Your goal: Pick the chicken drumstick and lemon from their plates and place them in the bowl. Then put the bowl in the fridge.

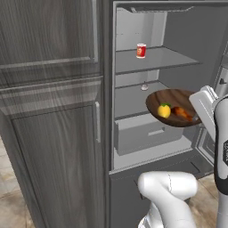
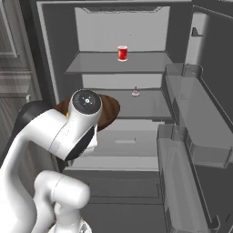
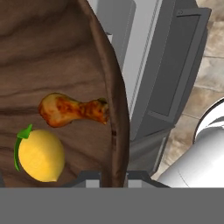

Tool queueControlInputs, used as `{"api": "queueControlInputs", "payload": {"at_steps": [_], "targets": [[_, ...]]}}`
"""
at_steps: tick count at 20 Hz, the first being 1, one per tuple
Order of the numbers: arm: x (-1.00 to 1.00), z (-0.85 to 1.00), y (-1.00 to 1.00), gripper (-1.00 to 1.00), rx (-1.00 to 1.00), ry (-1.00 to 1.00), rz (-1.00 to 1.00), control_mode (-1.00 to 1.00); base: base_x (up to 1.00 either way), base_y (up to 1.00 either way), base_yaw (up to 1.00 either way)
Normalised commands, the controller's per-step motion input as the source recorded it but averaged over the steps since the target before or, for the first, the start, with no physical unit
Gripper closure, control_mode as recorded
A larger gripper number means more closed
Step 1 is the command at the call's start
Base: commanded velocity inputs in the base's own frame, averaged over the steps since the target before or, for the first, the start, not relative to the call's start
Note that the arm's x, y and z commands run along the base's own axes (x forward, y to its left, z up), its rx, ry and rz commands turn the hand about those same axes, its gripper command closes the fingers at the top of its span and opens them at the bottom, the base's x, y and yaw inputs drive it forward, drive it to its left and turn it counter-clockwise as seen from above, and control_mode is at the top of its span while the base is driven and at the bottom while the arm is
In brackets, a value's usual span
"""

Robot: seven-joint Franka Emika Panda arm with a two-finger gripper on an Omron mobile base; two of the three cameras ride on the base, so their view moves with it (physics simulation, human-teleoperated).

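Your end effector [image 3: 113,177] is clamped on the rim of the bowl [image 3: 52,57], one finger on each side of the wooden wall at the bottom of the hand view. Inside the bowl you have the chicken drumstick [image 3: 72,110] lying with its thin end touching the wall, and the lemon [image 3: 40,154] just beside it, with a green leaf on its end. From the left base view, the bowl [image 1: 173,107] hangs in the air in front of the open fridge [image 1: 178,26], level with the middle shelf [image 1: 129,95] and above the grey drawer [image 1: 147,131], with the lemon [image 1: 164,111] and the drumstick [image 1: 182,112] side by side in it. In the right base view your arm covers most of the bowl [image 2: 109,109]. A red can [image 1: 141,50] stands on the upper shelf [image 1: 164,58], and a small pale item, too small to identify, sits at the back of the middle shelf. Grey panelled cabinets [image 1: 49,111] stand to the left of the fridge.
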Motion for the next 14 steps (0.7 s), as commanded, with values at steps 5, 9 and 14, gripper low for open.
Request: {"api": "queueControlInputs", "payload": {"at_steps": [5, 9, 14], "targets": [[-0.02, 0.0, 0.0, 1.0, 0.0, -0.01, 0.01, -1.0, 0.0, 0.0, 0.0], [0.17, 0.0, 0.04, 1.0, -0.02, 0.01, 0.0, -1.0, 0.0, 0.0, 0.0], [0.52, 0.03, 0.03, 1.0, 0.06, 0.15, 0.0, -1.0, 0.0, 0.0, 0.0]]}}
